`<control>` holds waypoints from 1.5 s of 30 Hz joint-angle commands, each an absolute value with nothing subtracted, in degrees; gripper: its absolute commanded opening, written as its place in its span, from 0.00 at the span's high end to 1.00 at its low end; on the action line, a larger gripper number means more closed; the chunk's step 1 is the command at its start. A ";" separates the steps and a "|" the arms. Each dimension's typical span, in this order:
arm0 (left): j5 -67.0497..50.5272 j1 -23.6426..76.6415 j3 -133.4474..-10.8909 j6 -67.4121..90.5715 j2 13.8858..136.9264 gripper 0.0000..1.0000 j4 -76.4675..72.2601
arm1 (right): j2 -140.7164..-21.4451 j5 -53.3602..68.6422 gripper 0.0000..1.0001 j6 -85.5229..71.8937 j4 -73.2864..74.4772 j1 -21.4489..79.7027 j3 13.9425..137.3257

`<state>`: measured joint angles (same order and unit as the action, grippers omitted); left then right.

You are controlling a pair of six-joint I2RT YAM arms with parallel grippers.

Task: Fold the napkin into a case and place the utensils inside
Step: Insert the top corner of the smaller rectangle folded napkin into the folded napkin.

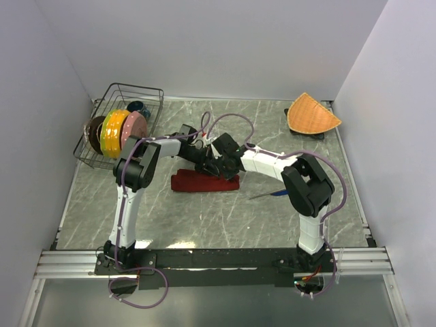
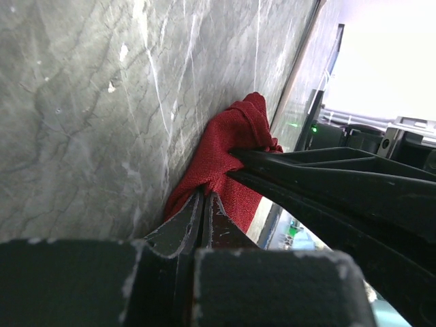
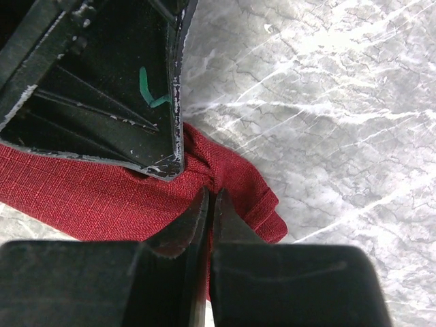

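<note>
Bench (image 1: pixel 225 218), grey marble pattern, walled on three sides, carries all items. Both arms reach in from the 6 o'clock edge and meet over the bench centre.

Wire dish rack (image 1: pixel 155 94) stands at 10 o'clock in the top view, against the left wall. It holds plates on edge, among them a yellow-orange plate (image 1: pixel 112 133) and a pink plate (image 1: pixel 136 126). An orange woven mat (image 1: pixel 312 114), fan-shaped, lies at 1 o'clock in the far right corner, well apart from the arms.

The napkin (image 1: pixel 197 184), dark red, lies near the bench centre, gathered into a narrow band running from 9 to 3 o'clock. The arm links cross above its far edge and hide part of it from the top camera.

The knife (image 1: pixel 269 195), blue-purple and slender, lies flat on the bench at 3 o'clock of the napkin, near it but not touching, just beside the right arm's upright link.

Left hand (image 2: pixel 206 204): fingers pressed together, pinching a raised ridge of the napkin. The cloth puckers at the fingertips.

Right hand (image 3: pixel 211 204): fingers pressed together, pinching a fold of the napkin near its bunched corner. The two hands sit just beside each other on the cloth; each appears in the other's wrist view.
</note>
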<state>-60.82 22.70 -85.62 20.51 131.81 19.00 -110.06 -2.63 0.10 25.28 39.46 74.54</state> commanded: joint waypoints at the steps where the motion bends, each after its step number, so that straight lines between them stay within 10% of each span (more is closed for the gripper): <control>1: -58.09 22.32 -83.76 19.33 128.06 0.98 17.50 | -109.34 -8.00 1.00 1.32 23.65 39.20 71.99; 11: -59.42 23.73 -83.67 18.81 125.86 0.58 17.23 | -104.42 -8.61 1.00 0.27 17.93 39.02 67.76; 19: -58.97 24.08 -84.64 15.38 127.44 0.53 20.48 | -103.18 -6.51 1.00 0.09 17.67 38.76 67.32; 30: -59.41 25.75 -85.78 15.38 127.18 0.66 20.83 | -102.39 -3.17 1.00 -2.90 17.14 37.09 67.24; 40: -60.38 25.93 -86.04 18.37 126.38 0.99 16.88 | -101.07 1.49 1.00 -2.72 16.17 36.56 66.71; 45: -59.94 26.01 -86.13 16.27 127.44 0.99 17.32 | -100.63 2.37 0.83 -2.55 16.17 36.56 66.71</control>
<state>-59.05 25.21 -84.58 17.30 128.70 19.35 -104.47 0.58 -2.11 18.41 36.75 66.98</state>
